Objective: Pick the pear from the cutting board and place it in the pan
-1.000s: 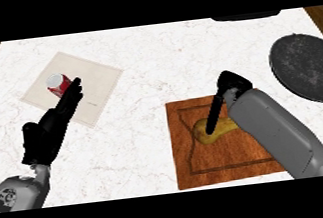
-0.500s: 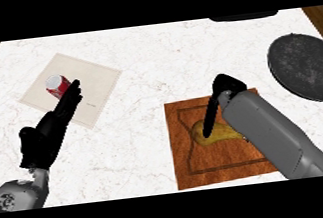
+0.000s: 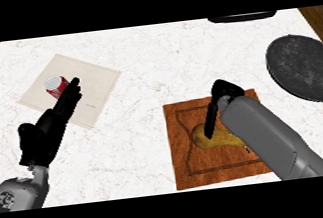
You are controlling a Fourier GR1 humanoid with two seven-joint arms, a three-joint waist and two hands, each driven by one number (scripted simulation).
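Right hand [image 3: 218,105] now lower over cutting board

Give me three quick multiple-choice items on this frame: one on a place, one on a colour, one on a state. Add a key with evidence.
1. Where is the pear?
A. on the cutting board
B. in the pan
C. on the cloth

2. What colour is the can on the cloth?
A. blue
B. red and white
C. green

3. How is the left hand?
A. curled round the can
B. open, holding nothing
C. pressed flat on the pan

Key:
1 A: the pear lies on the cutting board, beneath the right hand; the pan holds nothing.
2 B: red body, white top.
3 B: its fingers are straight and nothing is in it.
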